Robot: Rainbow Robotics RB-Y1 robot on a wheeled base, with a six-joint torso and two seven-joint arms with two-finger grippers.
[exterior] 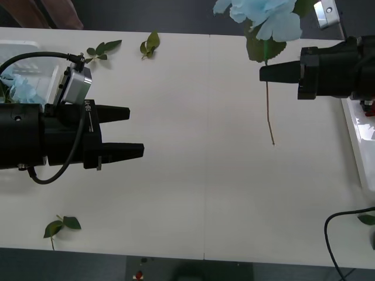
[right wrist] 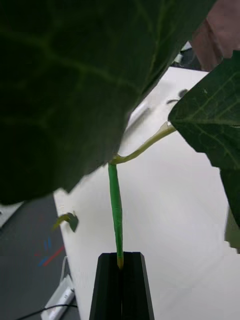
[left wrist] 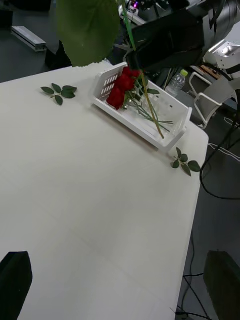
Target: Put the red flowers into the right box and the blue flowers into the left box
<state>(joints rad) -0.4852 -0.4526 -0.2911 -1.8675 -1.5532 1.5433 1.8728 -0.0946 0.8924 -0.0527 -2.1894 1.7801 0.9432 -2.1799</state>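
Front view: right gripper [exterior: 263, 73], clamped on a blue flower [exterior: 266, 17] at 1 o'clock, must carry it to the left box [exterior: 23, 55] at 9 o'clock, beside the left gripper [exterior: 136, 132], fingers apart.

A white table [exterior: 205, 175] carries both white boxes at its ends; loose leaf sprigs [exterior: 61, 225] lie scattered.

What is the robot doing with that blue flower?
It is sorting flowers into boxes. The right hand is shut on the stem of a blue flower and holds it up above the table. The left hand waits open, holding nothing. Red flowers already lie in the right box. Some blue shows by the left box.
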